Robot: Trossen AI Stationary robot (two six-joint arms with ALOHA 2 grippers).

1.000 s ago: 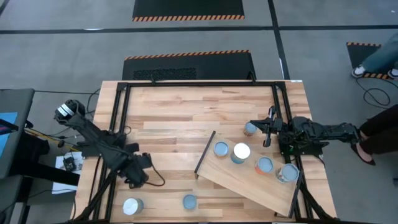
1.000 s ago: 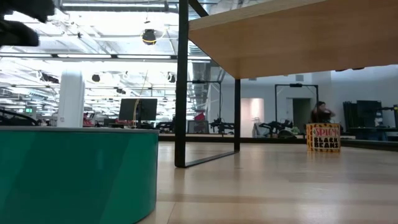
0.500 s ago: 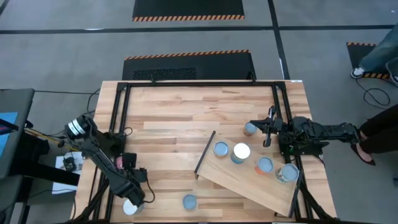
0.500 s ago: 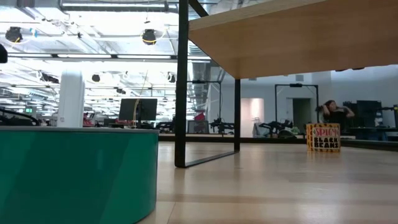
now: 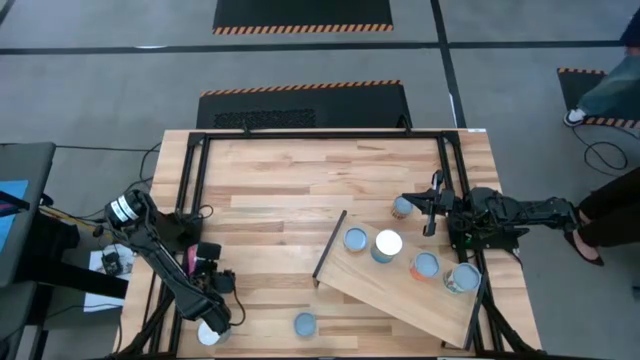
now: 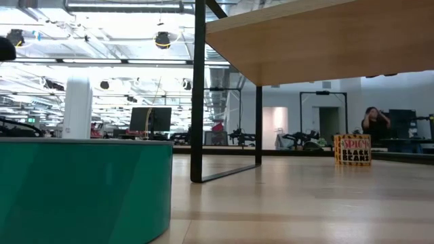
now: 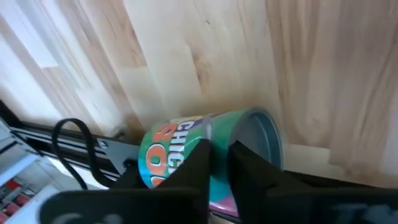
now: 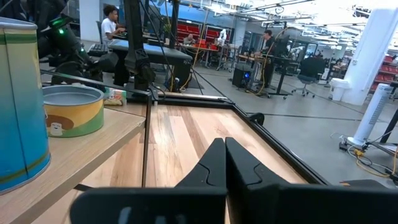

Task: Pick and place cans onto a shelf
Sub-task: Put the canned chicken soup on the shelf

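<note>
I count eight cans, so the job is approx. half done. Four cans stand already on the shelf (image 5: 395,290), the tilted pale board at the near right of the table: a bluish-top can (image 5: 355,239) and a white-top can (image 5: 387,243) touching or almost, then two more (image 5: 426,265) (image 5: 462,278) towards the right end. Four are left on the tabletop. One small can (image 5: 402,207) stands just past the far edge of the shelf, just beside the right gripper (image 5: 431,213), which is clenched on nothing and waits there, w/ its arm coming in from the right side. One can (image 5: 305,324) stands alone at the near edge, about the middle. One is at the near left corner. The last one, the green-label can (image 7: 174,140), is at the left side of the table, and the left gripper (image 5: 213,322) is right over it, so I judge this pick is the step in hand. If this pincer really has the can, I cannot tell. So after this can there are still three more to bring to the shelf.
</note>
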